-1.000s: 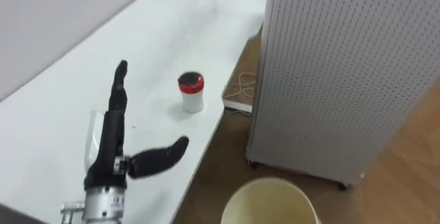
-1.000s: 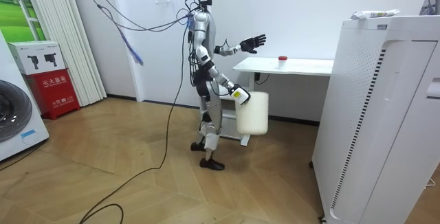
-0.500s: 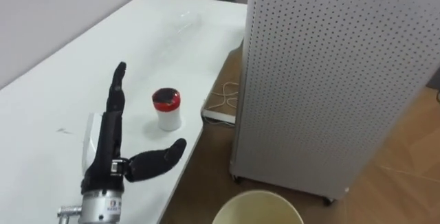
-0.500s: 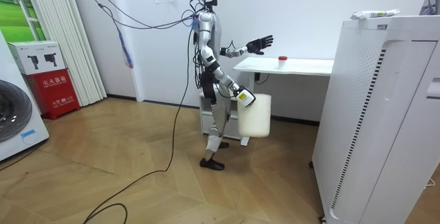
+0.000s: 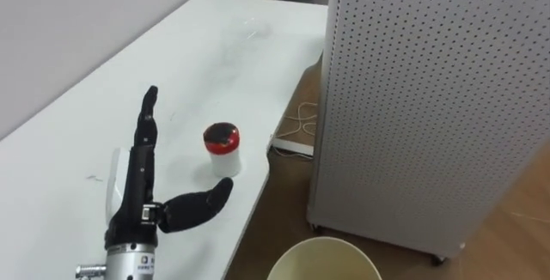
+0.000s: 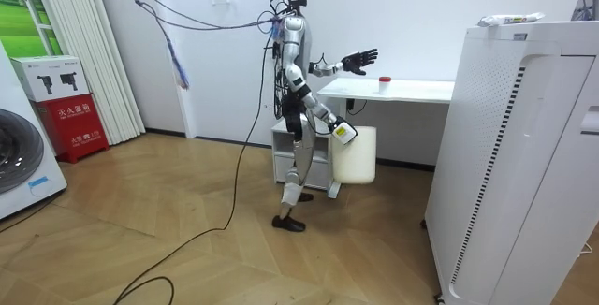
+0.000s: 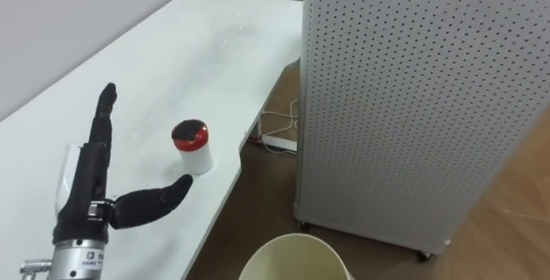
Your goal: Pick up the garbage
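A small white cup with a red lid (image 5: 223,149) stands near the white table's (image 5: 198,65) right edge. My left hand (image 5: 137,203) hovers open over the table just short of the cup, fingers straight and thumb spread toward it, not touching. In the room view I stand at the table's end with the left hand (image 6: 360,60) raised and the cup (image 6: 383,82) a little beyond it. My right hand (image 6: 343,134) hangs low at my side, shut on a cream bucket (image 6: 354,152) held off the floor. The bucket's round rim (image 5: 292,258) shows at the bottom edge.
A tall white perforated cabinet (image 5: 430,100) stands close on the right, leaving a narrow strip of wooden floor beside the table. A white cable and power strip (image 5: 292,145) lie on that floor. A washing machine (image 6: 19,165) and red box (image 6: 70,123) are far off.
In the room view I have stepped closer to the table, carrying the bucket along. The left hand stays open and now sits nearer the cup.
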Available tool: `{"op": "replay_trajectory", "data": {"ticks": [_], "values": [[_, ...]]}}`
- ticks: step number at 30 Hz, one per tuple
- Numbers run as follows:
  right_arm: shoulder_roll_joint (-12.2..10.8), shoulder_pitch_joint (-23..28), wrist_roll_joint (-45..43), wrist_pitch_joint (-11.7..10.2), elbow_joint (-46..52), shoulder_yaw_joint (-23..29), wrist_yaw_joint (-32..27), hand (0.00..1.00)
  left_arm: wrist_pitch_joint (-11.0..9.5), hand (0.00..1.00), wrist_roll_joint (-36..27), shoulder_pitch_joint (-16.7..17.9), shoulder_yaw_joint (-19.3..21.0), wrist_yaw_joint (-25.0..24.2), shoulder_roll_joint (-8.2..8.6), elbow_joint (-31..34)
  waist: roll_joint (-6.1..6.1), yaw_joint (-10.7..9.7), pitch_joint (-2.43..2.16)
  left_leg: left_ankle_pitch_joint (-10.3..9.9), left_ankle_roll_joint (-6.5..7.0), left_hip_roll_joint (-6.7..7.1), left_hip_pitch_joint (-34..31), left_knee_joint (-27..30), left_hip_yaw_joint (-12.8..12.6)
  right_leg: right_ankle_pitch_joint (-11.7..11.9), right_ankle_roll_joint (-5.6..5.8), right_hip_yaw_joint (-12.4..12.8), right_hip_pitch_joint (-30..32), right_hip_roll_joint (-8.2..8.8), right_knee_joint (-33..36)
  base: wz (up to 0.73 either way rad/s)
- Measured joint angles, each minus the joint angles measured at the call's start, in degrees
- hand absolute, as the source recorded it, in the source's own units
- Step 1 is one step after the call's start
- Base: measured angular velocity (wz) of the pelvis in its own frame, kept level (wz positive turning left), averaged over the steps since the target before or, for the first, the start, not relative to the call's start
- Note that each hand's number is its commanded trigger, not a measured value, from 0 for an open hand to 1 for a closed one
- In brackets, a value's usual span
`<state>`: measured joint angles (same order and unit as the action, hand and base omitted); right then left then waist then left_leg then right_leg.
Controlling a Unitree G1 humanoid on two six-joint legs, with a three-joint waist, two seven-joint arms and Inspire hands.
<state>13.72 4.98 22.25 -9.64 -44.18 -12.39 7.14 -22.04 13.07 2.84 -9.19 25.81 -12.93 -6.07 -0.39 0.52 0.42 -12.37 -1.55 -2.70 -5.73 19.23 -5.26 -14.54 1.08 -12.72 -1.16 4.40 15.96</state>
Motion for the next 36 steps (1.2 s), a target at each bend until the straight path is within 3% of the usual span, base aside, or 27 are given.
{"op": "replay_trajectory", "data": {"ticks": [6, 9, 10, 11, 12, 13, 14, 16, 18, 21, 24, 26, 32, 36], "values": [[-0.01, 0.02, 0.0, 0.0, -0.02, 0.01, -0.18, 1.0, 0.0, 0.0, -0.02, 0.13, -0.1, 1.07, -0.11, -0.1, -0.13, 1.28, -0.03, 0.37, -0.51, 0.24, 2.8, -4.02, 1.06, 0.09, 0.14, -0.42, -0.07, 0.04, -0.27, -0.12], [-0.02, 0.1, -0.06, 0.0, -0.02, 0.01, -0.75, 1.0, 0.01, 0.0, -0.12, 0.67, -0.15, 1.09, -0.16, -0.2, -0.25, 1.4, -0.04, 0.61, -0.88, 0.44, 4.11, -6.06, 4.07, 0.11, 0.15, -3.35, -0.84, 0.14, -0.09, -0.02], [-0.02, 0.41, -0.07, 0.0, -0.02, 0.01, -1.06, 1.0, 0.02, 0.0, -0.12, 0.76, -0.32, 1.07, 0.04, -0.61, -0.25, 1.46, -0.01, 1.28, -0.98, 0.12, 5.21, -7.62, 5.99, 0.1, 0.15, -4.33, 0.4, 0.27, 2.45, -0.13], [-0.11, 0.6, -0.1, -0.01, -0.03, 0.0, -1.36, 1.0, 0.14, 0.0, -0.22, 0.9, -0.44, 1.1, 0.35, -1.09, 0.42, 2.04, 0.22, 1.67, -1.16, -1.28, 6.26, -8.7, 11.51, -0.71, 0.26, -4.27, 3.4, 0.16, 6.09, -0.36], [-0.34, 0.41, -0.22, -0.01, 0.12, -0.1, -1.64, 1.0, 0.14, 0.0, -0.39, 0.93, -0.43, 1.14, 0.38, -1.35, 0.64, 2.79, 0.32, 1.67, -1.18, -1.67, 6.21, -8.69, 13.92, -0.42, -0.19, -2.87, 4.75, -0.6, 3.55, -0.7], [-0.23, -0.19, -0.44, -0.01, 1.26, -0.71, -2.18, 1.0, 0.26, 0.0, -1.49, 0.89, 0.68, 1.18, 0.45, -2.79, 0.59, 3.05, 0.04, 1.11, -2.05, -2.4, 5.11, -7.96, 15.02, 4.97, -2.32, -2.19, 6.54, -1.31, -0.95, -0.36], [-0.15, 0.32, -0.3, -0.03, 2.56, -1.05, -3.05, 1.0, 1.37, 0.0, -3.8, 0.82, 0.31, 0.46, 0.49, -3.8, 1.03, 1.63, -0.05, 1.4, -3.18, -2.73, 4.37, -7.85, 12.26, 6.45, -2.23, -3.35, 5.33, -1.79, -2.4, -0.1], [-0.12, 0.43, -0.07, 0.05, 2.62, -1.15, -3.59, 1.0, 1.73, 0.0, -5.69, 0.87, -0.66, -0.74, 0.49, -4.26, 0.63, 0.37, 0.2, 1.67, -3.24, -2.93, 4.44, -8.24, 6.81, 6.45, -2.23, -3.52, 4.14, -1.88, -3.35, 0.33], [-0.16, 0.39, -0.08, 0.06, 2.62, -1.21, -4.24, 1.0, 1.94, 0.0, -6.7, 0.87, -1.21, -1.35, 0.46, -4.29, 0.24, -0.37, 0.44, 2.08, -2.97, -2.97, 4.7, -8.64, 4.43, 6.4, -2.16, -2.47, 3.55, -1.96, -3.44, 0.33], [-0.15, 0.17, 0.02, 0.12, 2.6, -1.67, -4.47, 1.0, 2.65, 0.0, -7.95, 0.86, -1.78, -1.68, 0.39, -4.29, -0.71, 0.1, 0.55, 2.1, -2.82, -2.48, 5.78, -9.18, 4.03, 6.32, -2.02, -2.21, 3.11, -2.0, -3.55, 0.07], [-0.7, -0.04, 0.0, 0.41, 2.6, -2.67, -4.17, 1.0, 3.43, 0.0, -10.26, 0.85, -1.8, -1.98, -0.13, -4.34, -0.79, 0.03, 0.58, 1.91, -2.48, -2.04, 6.35, -9.32, 4.0, 6.4, -1.76, -2.25, 2.03, -1.81, -4.2, 0.07], [-0.73, -0.03, 0.11, 0.67, 2.6, -2.75, -2.84, 1.0, 3.43, 0.0, -13.09, 0.7, -1.93, -2.64, -0.09, -4.71, -0.74, -0.1, 0.69, 1.88, -2.04, -1.5, 6.31, -9.26, 3.53, 5.91, -0.89, -2.11, 1.93, -1.33, -4.35, 0.02], [-0.69, 0.32, 0.19, 1.38, 2.6, -4.45, -1.28, 1.0, 3.85, 0.0, -20.46, -0.02, -2.94, -3.37, 0.64, -8.97, -0.72, -0.38, 0.71, 1.81, -1.87, -1.61, 6.2, -8.53, 2.94, 5.89, -0.86, -1.46, 2.02, -1.47, -4.28, -0.05], [-0.6, 0.32, -0.05, 2.23, 2.6, -4.41, -0.7, 1.0, 3.87, 0.0, -21.77, -0.03, -2.96, -4.05, 0.73, -9.43, -0.93, -0.54, 0.68, 1.84, -1.82, -1.54, 5.91, -8.29, 2.84, 5.87, -0.85, -1.46, 2.25, -1.37, -4.28, 0.0]]}}
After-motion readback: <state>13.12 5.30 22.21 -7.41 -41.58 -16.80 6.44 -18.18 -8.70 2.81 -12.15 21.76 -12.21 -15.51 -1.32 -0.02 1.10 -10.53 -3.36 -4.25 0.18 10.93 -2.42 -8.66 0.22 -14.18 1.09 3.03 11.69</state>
